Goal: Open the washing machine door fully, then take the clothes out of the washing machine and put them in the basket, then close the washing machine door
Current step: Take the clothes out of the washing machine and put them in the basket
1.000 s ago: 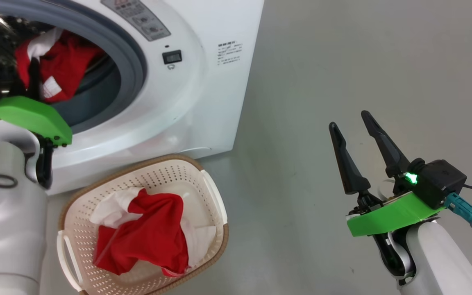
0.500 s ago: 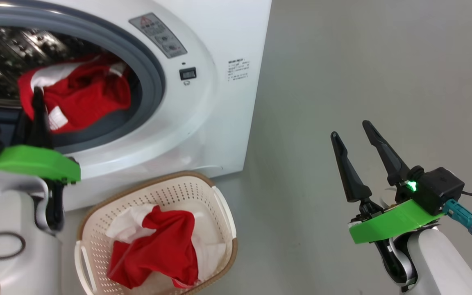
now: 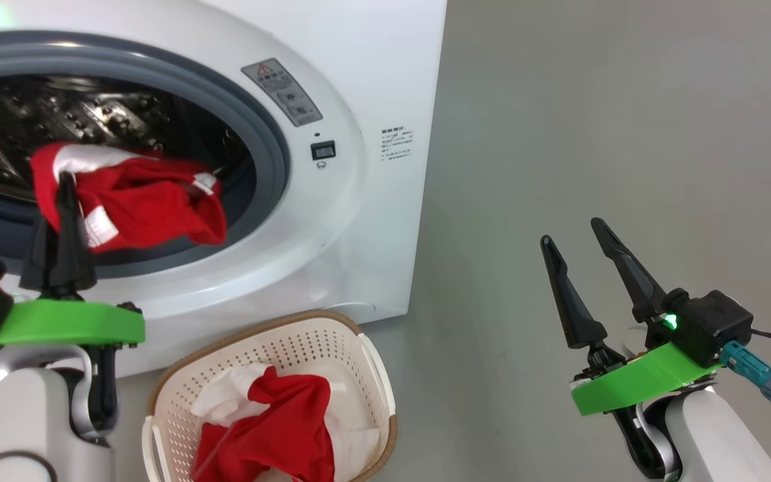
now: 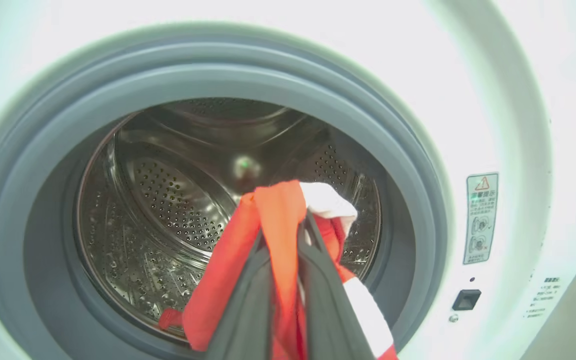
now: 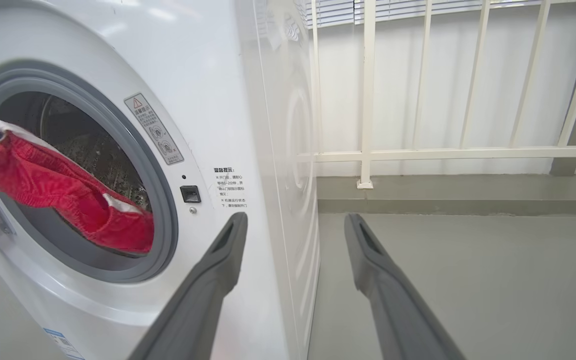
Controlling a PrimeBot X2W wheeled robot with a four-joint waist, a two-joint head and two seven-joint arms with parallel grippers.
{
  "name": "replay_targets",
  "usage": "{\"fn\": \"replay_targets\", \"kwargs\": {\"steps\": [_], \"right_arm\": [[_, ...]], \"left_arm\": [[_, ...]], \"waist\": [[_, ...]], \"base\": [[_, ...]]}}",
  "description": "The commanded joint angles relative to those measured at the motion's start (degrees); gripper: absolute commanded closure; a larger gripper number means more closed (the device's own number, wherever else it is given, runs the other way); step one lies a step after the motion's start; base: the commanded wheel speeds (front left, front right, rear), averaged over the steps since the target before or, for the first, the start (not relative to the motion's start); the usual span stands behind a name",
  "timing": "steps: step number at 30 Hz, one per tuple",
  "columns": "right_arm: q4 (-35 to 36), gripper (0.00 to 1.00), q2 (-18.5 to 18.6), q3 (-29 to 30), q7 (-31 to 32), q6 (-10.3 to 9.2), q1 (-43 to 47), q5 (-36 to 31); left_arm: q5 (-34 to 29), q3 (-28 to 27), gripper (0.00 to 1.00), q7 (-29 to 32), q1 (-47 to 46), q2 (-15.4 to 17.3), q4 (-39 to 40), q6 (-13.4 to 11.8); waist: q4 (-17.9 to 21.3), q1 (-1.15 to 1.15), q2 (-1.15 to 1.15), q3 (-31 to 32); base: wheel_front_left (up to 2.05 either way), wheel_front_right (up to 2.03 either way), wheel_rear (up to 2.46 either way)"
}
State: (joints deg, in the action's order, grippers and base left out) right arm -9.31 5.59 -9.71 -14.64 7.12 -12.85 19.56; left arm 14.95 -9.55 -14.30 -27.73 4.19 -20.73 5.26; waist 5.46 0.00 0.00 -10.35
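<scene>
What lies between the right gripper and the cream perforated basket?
Bare grey floor, seen in the head view, separates the dark-fingered right gripper from the cream perforated plastic basket.

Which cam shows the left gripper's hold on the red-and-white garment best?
Left wrist view: left gripper shut on the red-and-white garment, head-on, before the perforated steel drum. Head view: garment from behind the fingers. Right wrist view: garment side-on, draping.

Smooth grey floor under even light, cream-white railing of upright bars and one cross rail, plain white wall behind it, slatted blinds above, low grey kerb below.
</scene>
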Motion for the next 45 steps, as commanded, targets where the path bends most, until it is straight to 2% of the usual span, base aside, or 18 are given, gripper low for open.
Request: {"fn": "replay_targets", "kwargs": {"steps": [1, 5, 13, 18, 21, 28, 37, 45], "right_arm": [[1.4, 0.0, 0.4, -0.8, -0.4, 0.36, 0.0, -0.5], [1.4, 0.0, 0.3, -0.6, -0.4, 0.36, 0.3, -0.4], [1.5, 0.0, 0.0, -0.3, -0.4, 0.36, 0.9, -0.3], [1.9, 0.0, -0.3, 0.2, -0.4, 0.36, 0.9, -0.3], [1.9, 0.0, -0.4, 0.1, -0.4, 0.36, 0.8, -0.3], [1.9, 0.0, -0.3, -0.2, -0.4, 0.36, 0.0, -0.4], [2.1, 0.0, 0.2, -0.1, -0.4, 0.36, -1.5, -0.7], [2.4, 0.0, -0.1, -1.1, -0.4, 0.36, -3.4, -0.7]], "left_arm": [[-0.7, -1.4, 1.0, -0.7, 0.4, 1.4, 2.9, -0.5], [-1.3, -0.8, 1.0, 0.5, 2.8, 1.1, 10.6, -1.6], [-1.6, 1.8, 1.0, 7.6, 8.5, 0.2, 27.1, -3.8], [-0.6, 4.3, 1.0, 12.3, 13.7, -0.6, 29.0, -5.5], [0.7, 5.1, 1.0, 14.2, 16.3, -0.9, 26.2, -7.0], [4.2, 8.0, 1.0, 15.4, 17.0, -1.2, 14.5, -7.9], [7.6, 12.4, 1.0, 15.5, 10.4, -1.3, -8.2, -6.5], [10.1, 13.5, 1.0, 14.6, 1.6, -1.3, -25.7, -4.8]], "waist": [[-0.1, 0.0, 0.0, 0.5], [0.0, 0.0, 0.0, 1.4], [0.0, 0.0, 0.0, 1.8], [-0.3, 0.0, 0.0, 0.7], [-0.3, 0.0, 0.0, 0.1], [-0.3, 0.0, 0.0, -2.0], [-0.6, 0.0, 0.0, -6.5], [0.0, 0.0, 0.0, -11.1]], "base": [[0.0, 0.0, 0.0], [0.0, 0.0, 0.0], [0.0, 0.0, 0.0], [0.0, 0.0, 0.0], [0.0, 0.0, 0.0], [0.0, 0.0, 0.0], [0.0, 0.0, 0.0], [0.0, 0.0, 0.0]]}}
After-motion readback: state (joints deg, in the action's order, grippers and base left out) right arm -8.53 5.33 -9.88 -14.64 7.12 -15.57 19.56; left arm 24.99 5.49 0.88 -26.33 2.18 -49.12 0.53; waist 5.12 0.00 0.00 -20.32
